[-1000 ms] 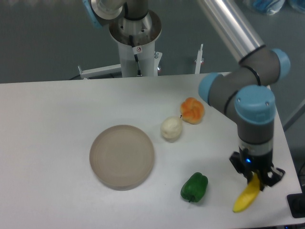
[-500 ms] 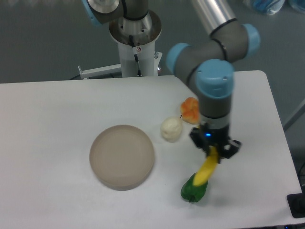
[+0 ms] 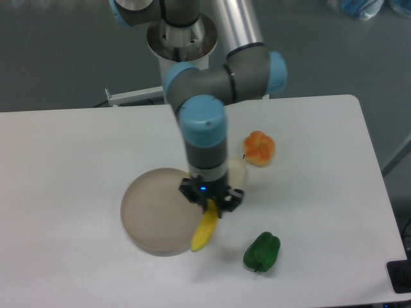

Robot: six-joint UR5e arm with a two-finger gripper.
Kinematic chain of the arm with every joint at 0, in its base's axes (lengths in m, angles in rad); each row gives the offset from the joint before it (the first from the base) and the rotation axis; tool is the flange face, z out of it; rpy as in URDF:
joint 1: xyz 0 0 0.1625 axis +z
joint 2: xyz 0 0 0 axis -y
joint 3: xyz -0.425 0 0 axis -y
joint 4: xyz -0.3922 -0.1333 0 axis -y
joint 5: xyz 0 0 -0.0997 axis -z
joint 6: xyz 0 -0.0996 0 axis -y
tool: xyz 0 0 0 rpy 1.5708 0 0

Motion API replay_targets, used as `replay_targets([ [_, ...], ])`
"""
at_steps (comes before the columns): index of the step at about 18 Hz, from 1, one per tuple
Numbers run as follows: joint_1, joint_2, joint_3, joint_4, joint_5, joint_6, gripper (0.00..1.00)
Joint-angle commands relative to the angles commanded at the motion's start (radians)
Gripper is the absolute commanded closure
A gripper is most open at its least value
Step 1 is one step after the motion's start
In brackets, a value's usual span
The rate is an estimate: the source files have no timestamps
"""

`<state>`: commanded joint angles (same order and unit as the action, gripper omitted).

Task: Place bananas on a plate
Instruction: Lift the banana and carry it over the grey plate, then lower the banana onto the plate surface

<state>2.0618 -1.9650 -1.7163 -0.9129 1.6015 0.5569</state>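
1. While the banana (image 3: 205, 230) is gripped at its upper end by the closed end effector (image 3: 210, 206), it hangs tip-down over the plate's (image 3: 149, 208) rim at about 4 o'clock.
2. The carrying step is judged nearly done; the release has not yet been made.
3. A short shift toward the plate's centre, at 9 o'clock from the end effector, then a lowering and an opening of the jaws, is judged to be called for.
4. Nothing is seen lying in the plate; the banana cannot be told to be touching it.
5. Elsewhere on the surface (image 3: 70, 154), a green pepper (image 3: 262, 251), an orange fruit (image 3: 259, 147) and a pale round item (image 3: 237, 171) are left outside the plate.
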Motion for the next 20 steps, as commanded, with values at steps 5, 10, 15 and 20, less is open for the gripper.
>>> replay_targets([
  [5, -0.037, -0.012, -0.031, 0.019, -0.002, -0.035, 0.92],
  [10, -0.051, -0.029, -0.042, 0.023, 0.000, -0.035, 0.92],
  [15, -0.052, -0.052, -0.045, 0.028, 0.000, -0.035, 0.91],
  [20, -0.061, -0.072, -0.042, 0.031, 0.003, -0.035, 0.90],
])
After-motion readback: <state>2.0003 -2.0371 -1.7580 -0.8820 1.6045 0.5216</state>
